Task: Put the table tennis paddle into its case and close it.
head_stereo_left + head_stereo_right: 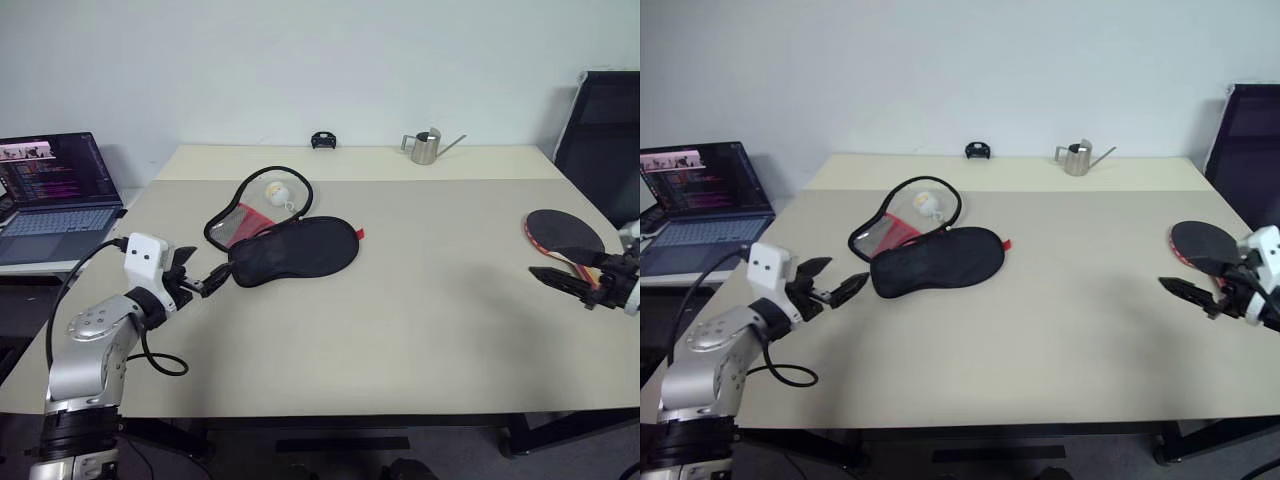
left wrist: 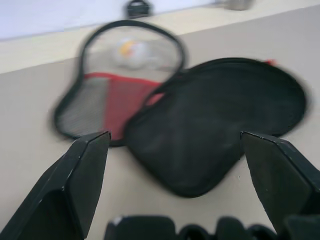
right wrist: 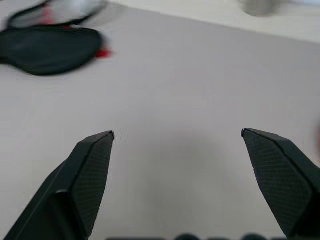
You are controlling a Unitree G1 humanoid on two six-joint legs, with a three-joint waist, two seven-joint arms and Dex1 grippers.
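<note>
The soft black fabric paddle-shaped case (image 1: 295, 249) is lying matt and slightly creased, its opened flap showing fine mesh over red cloth. The round table tennis paddle (image 1: 563, 234) is showing a dull black rubber face with a red edge. The small watering can (image 1: 428, 146) is gleaming like brushed metal. The pale beige table (image 1: 420, 320) is looking smooth and matt. The black gripper fingers (image 3: 87, 175) are showing a finely textured plastic surface.

From head height we look forward and down over the table (image 1: 420, 300), while our wrist cameras sit low and close, only the left one catching the case (image 2: 215, 130) between its fingers.
</note>
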